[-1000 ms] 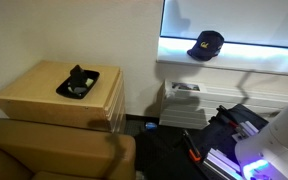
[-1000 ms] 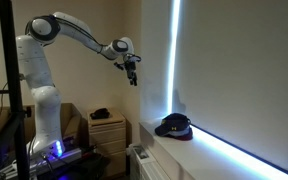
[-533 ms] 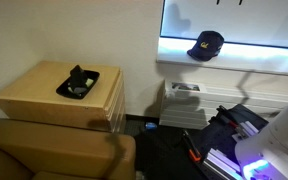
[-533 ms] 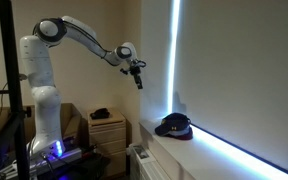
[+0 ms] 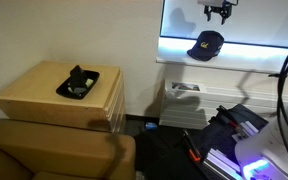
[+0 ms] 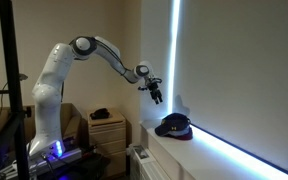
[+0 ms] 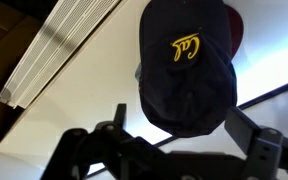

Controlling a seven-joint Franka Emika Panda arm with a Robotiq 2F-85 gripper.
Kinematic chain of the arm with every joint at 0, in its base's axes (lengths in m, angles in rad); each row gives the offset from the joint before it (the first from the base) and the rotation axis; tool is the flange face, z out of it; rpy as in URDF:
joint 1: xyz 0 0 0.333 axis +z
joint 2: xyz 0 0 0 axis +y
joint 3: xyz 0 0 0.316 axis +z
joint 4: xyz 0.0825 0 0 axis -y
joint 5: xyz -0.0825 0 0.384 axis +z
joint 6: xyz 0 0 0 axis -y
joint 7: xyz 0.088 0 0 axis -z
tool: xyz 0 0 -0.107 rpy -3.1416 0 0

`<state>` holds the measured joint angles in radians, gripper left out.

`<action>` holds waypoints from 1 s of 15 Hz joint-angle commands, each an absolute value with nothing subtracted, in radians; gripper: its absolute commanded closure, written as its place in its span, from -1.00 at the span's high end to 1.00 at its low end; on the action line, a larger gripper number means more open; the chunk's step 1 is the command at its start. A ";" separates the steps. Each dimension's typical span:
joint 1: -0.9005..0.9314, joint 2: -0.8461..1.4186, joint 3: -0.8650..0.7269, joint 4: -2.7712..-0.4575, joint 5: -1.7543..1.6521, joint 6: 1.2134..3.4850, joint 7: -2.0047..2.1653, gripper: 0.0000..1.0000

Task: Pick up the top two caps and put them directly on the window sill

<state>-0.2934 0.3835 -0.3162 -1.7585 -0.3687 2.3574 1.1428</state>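
While end effector point(image 5: 218, 12) hangs wide open above caps point(image 5: 206, 45), stack sits on counter point(image 5: 179, 68); in wrist view top cap point(image 7: 187, 60) at 12 o'clock, brim point(image 7: 184, 115) at its 6; judged soft, light fabric, crown will collapse; stiffer brim likely best hold, pinching two layers only.

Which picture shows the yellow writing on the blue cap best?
The wrist view: the cap fills the picture, so its yellow lettering is big and clear. In both exterior views it is small and far off: a cap with a yellow speck, or just a dark lump.
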 commanded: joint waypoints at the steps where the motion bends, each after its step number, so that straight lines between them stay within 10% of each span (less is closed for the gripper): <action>1: -0.261 0.430 -0.356 -1.724 -0.347 2.361 1.142 1.00; 15: -0.367 0.702 -0.368 -1.509 -0.049 2.365 0.684 1.00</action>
